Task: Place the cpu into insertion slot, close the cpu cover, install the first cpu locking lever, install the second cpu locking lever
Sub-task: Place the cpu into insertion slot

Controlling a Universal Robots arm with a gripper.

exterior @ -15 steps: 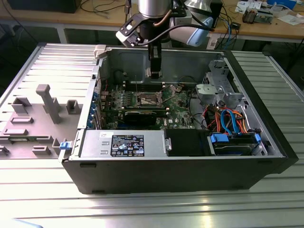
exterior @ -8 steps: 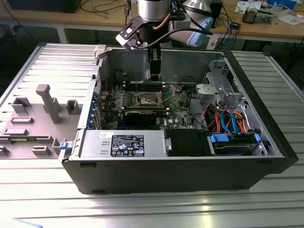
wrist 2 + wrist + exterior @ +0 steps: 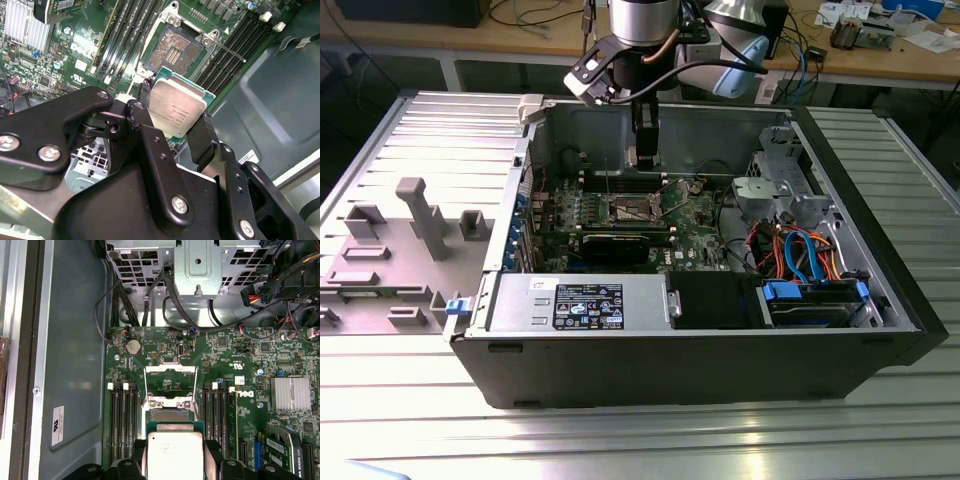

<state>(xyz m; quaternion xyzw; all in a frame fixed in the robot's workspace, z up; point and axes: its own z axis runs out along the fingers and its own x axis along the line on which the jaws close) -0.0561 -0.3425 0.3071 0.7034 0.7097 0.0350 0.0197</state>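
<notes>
Item: one arm [image 3: 642,18], silver wrist section, hanging vertical in the exterior view. Fitted: black two-fingered hand [image 3: 645,150], pointed straight down. Fingers [image 3: 146,122]: jointed black bars, closed against opposite edges of the cpu [image 3: 177,107], which sits clamped between their tips in both wrist views.

cpu [image 3: 177,112]: dull silver-grey metal top, fine-brushed, soft sheen; green edge.
Insertion slot [image 3: 174,50]: dark matt pin field, faint gold tint; bright metal rim.
cpu cover [image 3: 170,369]: thin bare silvery metal, reflective.
Tool [image 3: 172,114]: black matt links, smooth; shiny silver screw heads.
Circuit board [image 3: 220,365]: green, semi-gloss.
Heat sink [image 3: 290,392]: finned bare metal, pale.
Case wall [image 3: 260,90]: grey sheet metal, satin.
Worktop [image 3: 620,440]: ribbed aluminium, glossy glare.
</notes>
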